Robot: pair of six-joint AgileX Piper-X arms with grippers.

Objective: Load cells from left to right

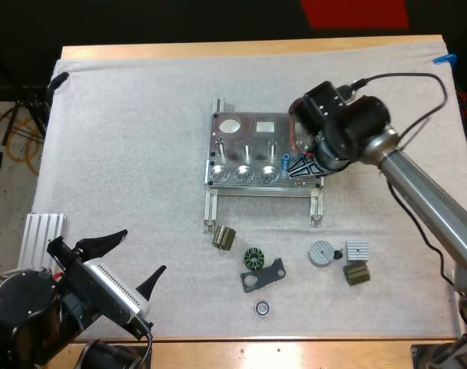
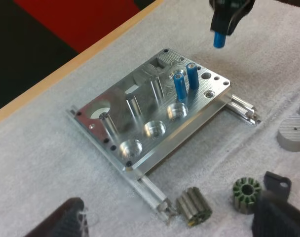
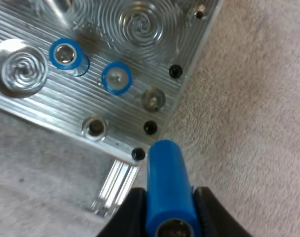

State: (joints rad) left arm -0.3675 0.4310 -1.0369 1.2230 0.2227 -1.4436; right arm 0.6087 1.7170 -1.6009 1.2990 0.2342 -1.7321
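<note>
The metal fixture (image 1: 253, 154) lies mid-mat, with three wide round pockets along its front. Two blue cylinders (image 2: 179, 86) (image 2: 193, 75) stand upright in small holes by its right end; from above they show as blue rings (image 3: 66, 53) (image 3: 116, 77). My right gripper (image 1: 303, 171) hovers just off the fixture's front right corner, shut on a third blue cylinder (image 3: 169, 187) that points down beside the plate's edge holes (image 3: 152, 98). In the left wrist view that cylinder (image 2: 219, 39) hangs above the mat past the fixture. My left gripper (image 1: 134, 261) is open at the near left, holding nothing.
Small parts lie in front of the fixture: a laminated dark block (image 1: 224, 237), a green stator (image 1: 253, 258) beside a black bracket (image 1: 273, 272), a bearing (image 1: 263, 308), a grey disc (image 1: 321, 253), a ribbed block (image 1: 357, 250). A ribbed aluminium piece (image 1: 43, 234) sits at the mat's left edge.
</note>
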